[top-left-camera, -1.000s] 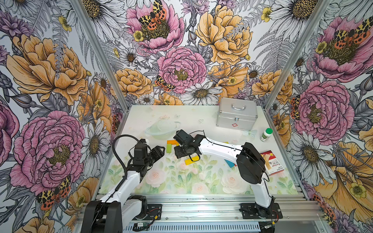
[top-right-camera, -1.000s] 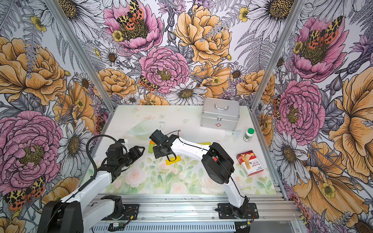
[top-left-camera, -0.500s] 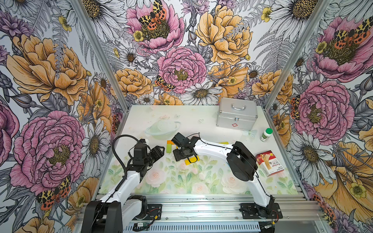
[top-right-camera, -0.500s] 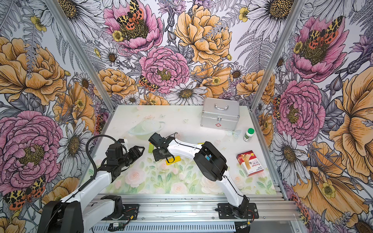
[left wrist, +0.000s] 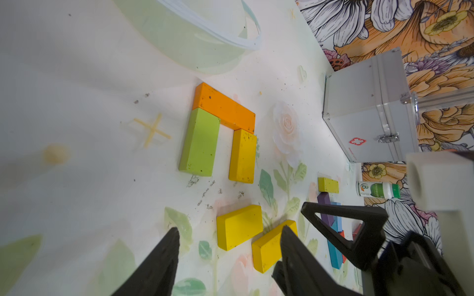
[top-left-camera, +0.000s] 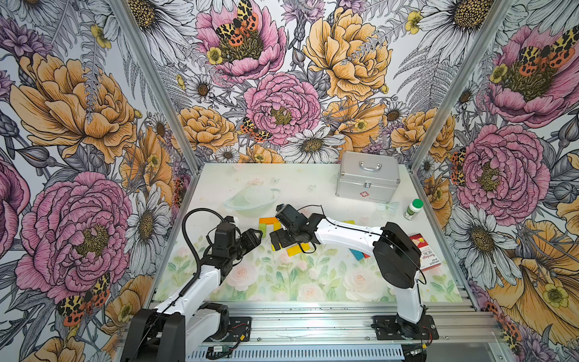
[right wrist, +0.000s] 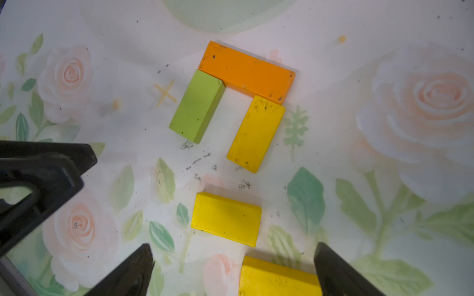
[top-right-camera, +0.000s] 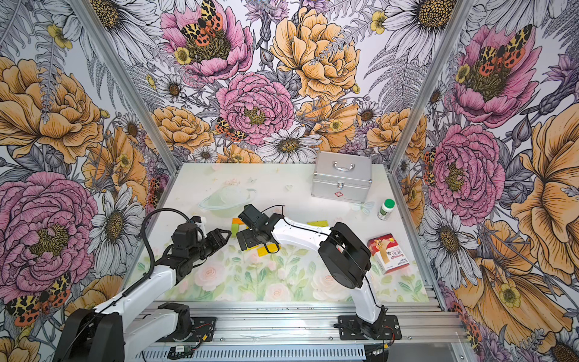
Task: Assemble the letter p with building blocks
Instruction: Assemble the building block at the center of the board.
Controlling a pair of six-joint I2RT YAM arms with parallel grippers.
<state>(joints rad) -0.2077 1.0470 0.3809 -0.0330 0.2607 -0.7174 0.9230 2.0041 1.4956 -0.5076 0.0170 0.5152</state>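
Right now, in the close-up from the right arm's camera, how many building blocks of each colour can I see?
orange block: 1, apparently one long bar
green block: 1
yellow blocks: 3
Total: 5

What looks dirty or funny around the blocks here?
Black smudges dirty the mat between the loose yellow block and the arch of orange block, green block and yellow leg block. Those blocks carry dark specks too.
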